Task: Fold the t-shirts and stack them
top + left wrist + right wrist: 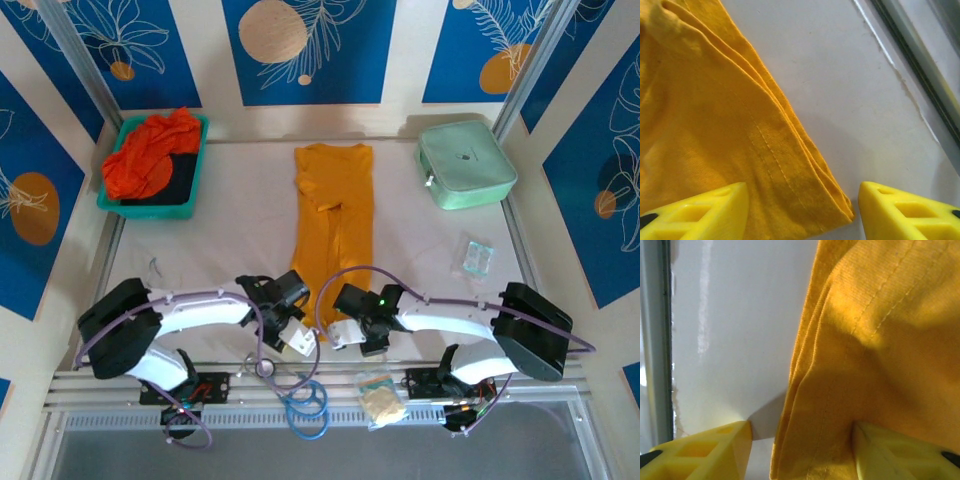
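Jaws on both arms stand spread, each astride a near hem corner of the yellow tee [333, 215], not pinching. Soft, limp, layered cloth: probably best gripped through all layers there.

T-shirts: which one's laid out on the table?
The mustard-yellow t-shirt, a long folded strip mid-table; the red-orange t-shirts sit crumpled in the teal tray.

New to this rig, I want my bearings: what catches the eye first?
A mustard-yellow t-shirt lies folded in a long strip mid-table, with the left pincer and right pincer open astride its near corners. Red-orange t-shirts heap in a teal tray far left; a mint-green case sits far right.
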